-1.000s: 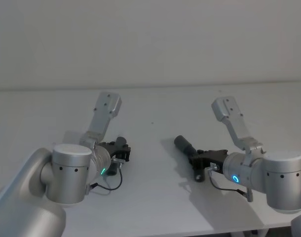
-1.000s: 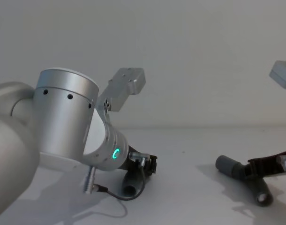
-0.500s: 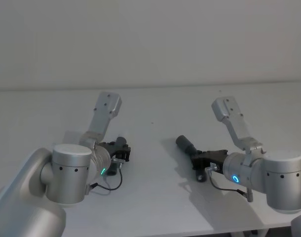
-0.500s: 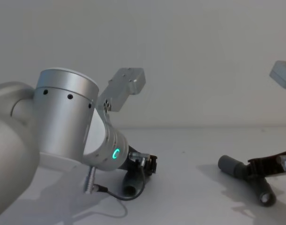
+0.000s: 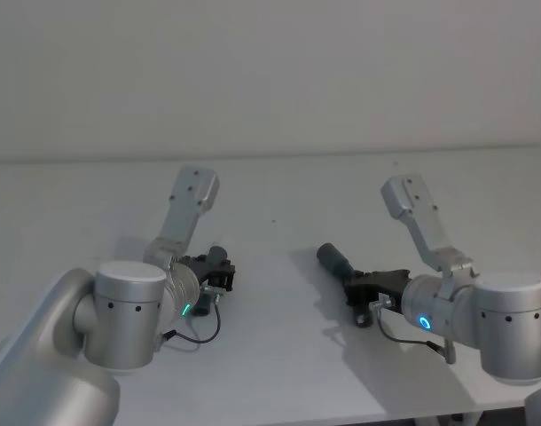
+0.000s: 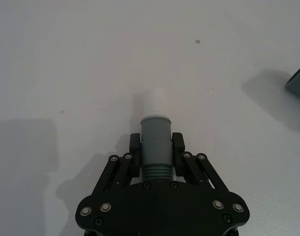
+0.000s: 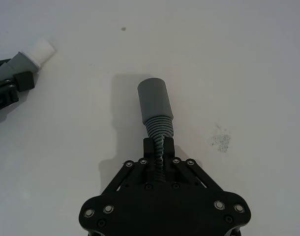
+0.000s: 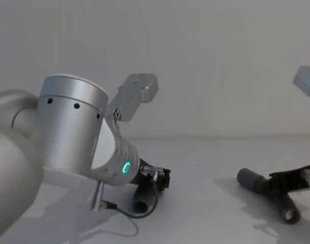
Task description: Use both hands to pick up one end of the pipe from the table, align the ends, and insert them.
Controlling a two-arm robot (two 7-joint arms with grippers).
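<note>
Bare white desk beneath both arms. Left gripper clenches the tipped piece at lower centre; right gripper grips the cuffed piece by its ribs, likely leaving tip and cuff free to mate.

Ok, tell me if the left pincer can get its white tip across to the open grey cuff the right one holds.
Probably yes. The white tip juts free ahead of the left pincer, and only open table lies between it and the grey cuff in the right pincer.
</note>
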